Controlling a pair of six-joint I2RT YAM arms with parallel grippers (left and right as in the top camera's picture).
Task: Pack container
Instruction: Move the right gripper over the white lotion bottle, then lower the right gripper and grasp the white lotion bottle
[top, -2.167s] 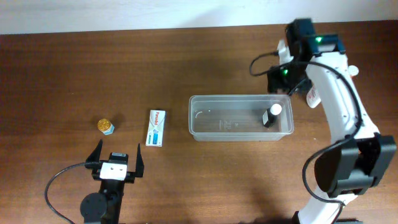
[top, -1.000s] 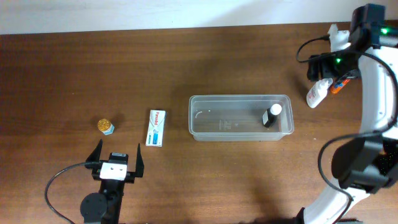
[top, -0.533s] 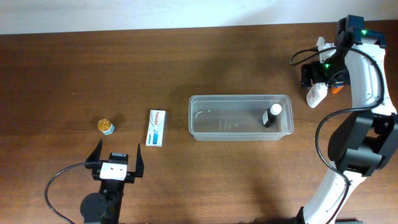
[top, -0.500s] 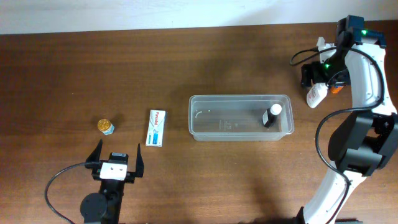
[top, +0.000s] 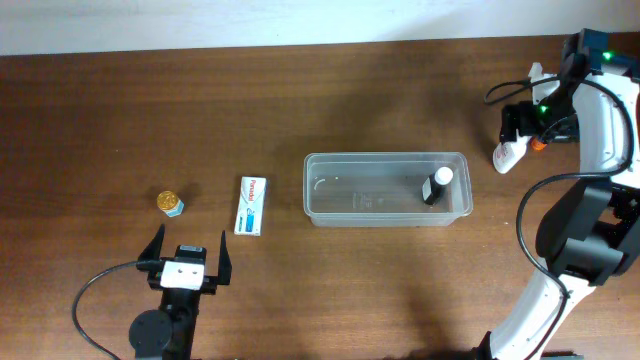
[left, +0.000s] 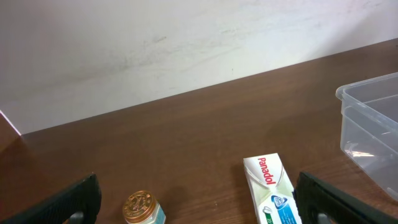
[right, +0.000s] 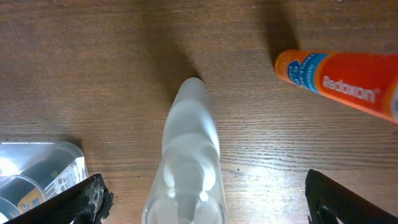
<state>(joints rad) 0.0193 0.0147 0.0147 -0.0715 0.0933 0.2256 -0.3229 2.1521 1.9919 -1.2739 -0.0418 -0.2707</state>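
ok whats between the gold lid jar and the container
The Panadol box lies flat between the jar and the container, touching neither; the overhead view shows it.

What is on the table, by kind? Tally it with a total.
Clear plastic rectangular bin: 1
Bottles: 2, the black bottle with white cap in the bin and the white plastic bottle outside it
Orange tube: 1
White cardboard box: 1
Gold-lidded small jar: 1
Total: 6

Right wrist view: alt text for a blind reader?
A white bottle sits on the wooden table between the open fingers of the right gripper. An orange Redoxon tube lies upper right; a corner of the container shows lower left.
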